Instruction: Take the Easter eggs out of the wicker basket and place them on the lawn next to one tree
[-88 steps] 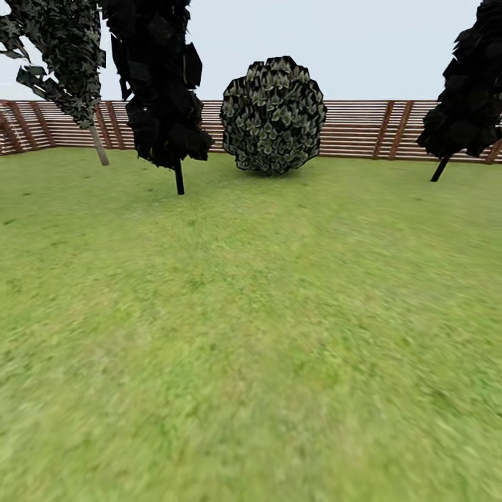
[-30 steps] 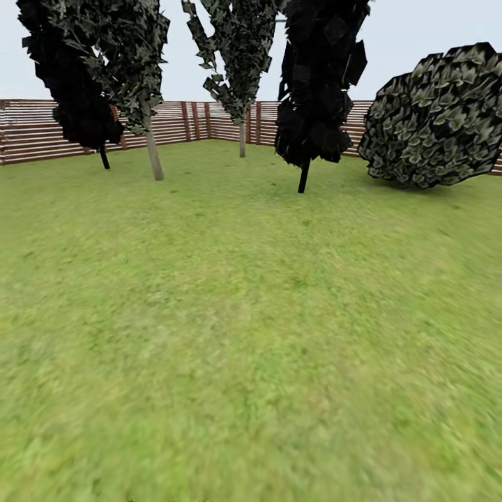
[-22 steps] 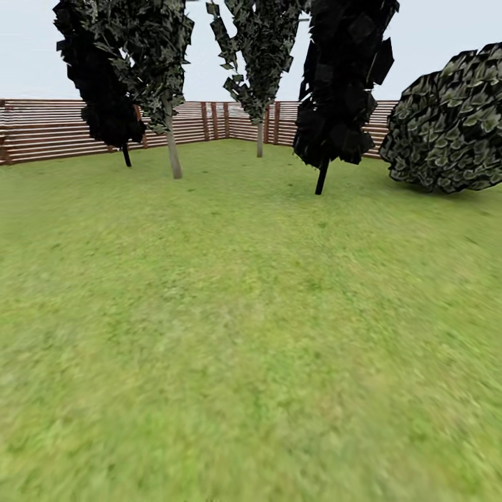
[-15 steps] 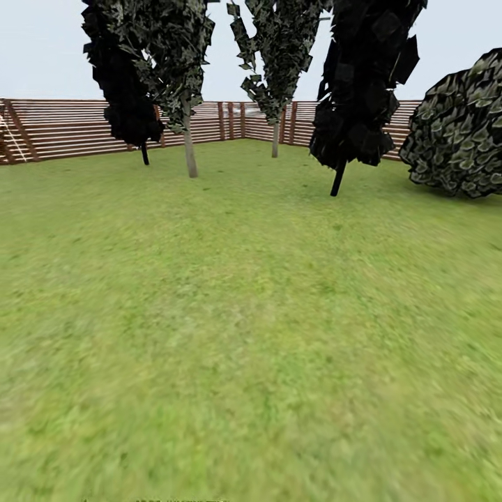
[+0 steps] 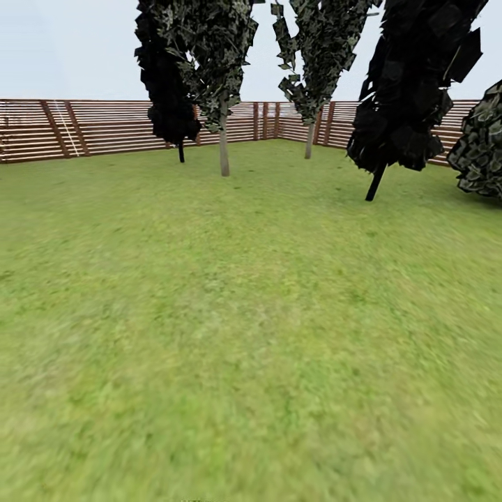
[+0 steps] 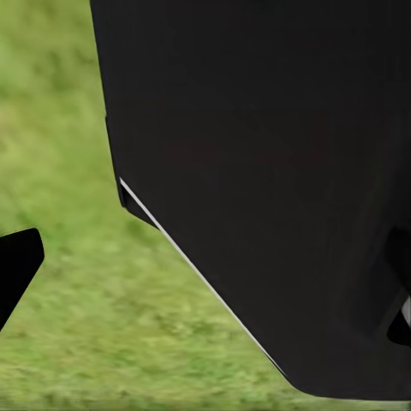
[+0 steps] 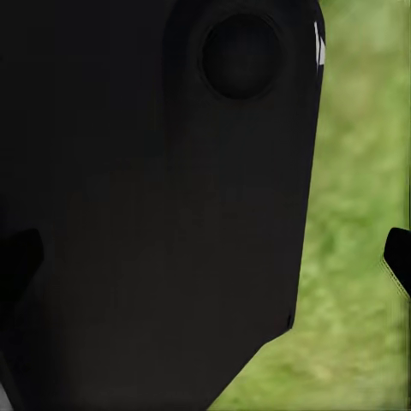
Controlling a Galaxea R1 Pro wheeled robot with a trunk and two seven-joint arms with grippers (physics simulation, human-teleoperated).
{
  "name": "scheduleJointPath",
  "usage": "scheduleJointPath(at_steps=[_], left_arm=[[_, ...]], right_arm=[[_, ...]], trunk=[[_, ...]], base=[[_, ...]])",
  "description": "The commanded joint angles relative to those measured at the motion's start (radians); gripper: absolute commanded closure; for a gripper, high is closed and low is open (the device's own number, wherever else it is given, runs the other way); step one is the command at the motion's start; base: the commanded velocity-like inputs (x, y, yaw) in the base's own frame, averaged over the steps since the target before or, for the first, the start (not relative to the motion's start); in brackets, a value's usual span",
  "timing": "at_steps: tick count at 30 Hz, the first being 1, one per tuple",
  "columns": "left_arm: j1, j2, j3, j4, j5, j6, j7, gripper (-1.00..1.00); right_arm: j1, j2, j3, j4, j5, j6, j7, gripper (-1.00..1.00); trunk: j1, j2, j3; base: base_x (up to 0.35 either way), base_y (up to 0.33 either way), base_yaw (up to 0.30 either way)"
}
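Note:
The lawn (image 5: 251,314) spreads wide and green ahead of me in the head view. A tree with a pale straight trunk (image 5: 224,150) stands far off near the fence, and a second such tree (image 5: 309,143) stands further back. The Easter eggs and the wicker basket are out of view. In the left wrist view my left gripper (image 6: 205,282) is open, its dark fingertips (image 6: 17,265) wide apart in front of a black part of the robot, with grass beyond. My right gripper (image 7: 205,261) is likewise open and holds nothing, one fingertip (image 7: 398,257) over grass.
A brown slatted fence (image 5: 104,125) closes the garden at the back. Two dark narrow conifers (image 5: 180,150) (image 5: 375,183) stand among the pale trees. A round leafy bush (image 5: 481,153) sits at the right edge. Open grass lies between me and the trees.
The whole head view has swung left: trees and bush have slid to the right of the picture and more fence shows at the left. Nothing on the lawn itself has moved.

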State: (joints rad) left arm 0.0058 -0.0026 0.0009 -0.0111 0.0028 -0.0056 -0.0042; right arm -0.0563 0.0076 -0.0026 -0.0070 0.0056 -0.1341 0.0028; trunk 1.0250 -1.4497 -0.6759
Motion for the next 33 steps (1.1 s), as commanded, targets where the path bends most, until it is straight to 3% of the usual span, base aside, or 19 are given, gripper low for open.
scheduleJointPath(at_steps=[1,33], left_arm=[[0.0,0.0,0.0,-0.001,0.0,-0.001,0.0,-1.0],[0.0,0.0,0.001,-0.001,0.0,-0.001,0.0,-1.0]], right_arm=[[0.0,0.0,0.0,0.001,0.001,-0.004,0.0,-1.0],[0.0,0.0,0.0,0.001,0.001,-0.003,0.0,-1.0]], trunk=[[0.0,0.0,-0.001],[0.0,0.0,0.007]], base=[[0.0,0.0,0.293],[0.0,0.0,0.293]])
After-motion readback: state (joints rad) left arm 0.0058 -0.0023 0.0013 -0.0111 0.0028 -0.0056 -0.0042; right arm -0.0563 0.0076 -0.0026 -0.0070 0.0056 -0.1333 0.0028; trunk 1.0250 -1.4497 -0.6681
